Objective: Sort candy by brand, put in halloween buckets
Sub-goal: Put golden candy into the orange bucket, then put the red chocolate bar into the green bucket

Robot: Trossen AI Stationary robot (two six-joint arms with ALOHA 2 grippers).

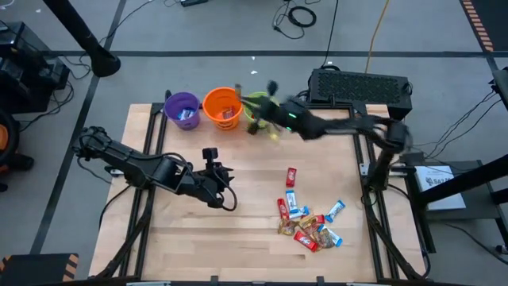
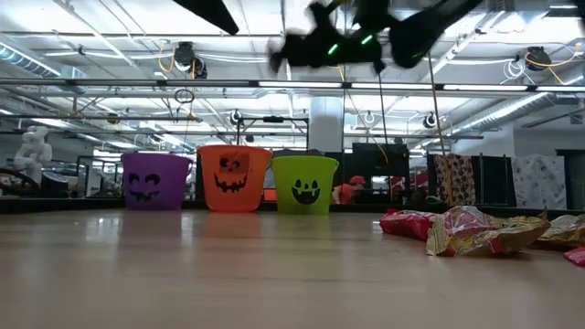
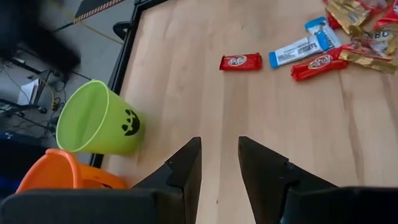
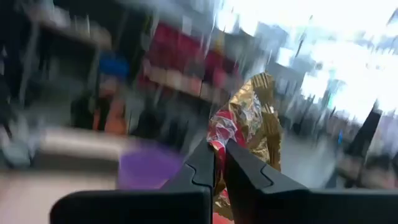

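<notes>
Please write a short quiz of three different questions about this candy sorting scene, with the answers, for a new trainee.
1. True or false: the right gripper is shut on a candy bar in a gold and red wrapper.
2. Which bucket stands between the other two? A) purple bucket B) orange bucket C) green bucket
3. Fill in: the left gripper holds ____.

Key
1. True.
2. B.
3. Nothing; it is open above the bare table, away from the candy pile.
</notes>
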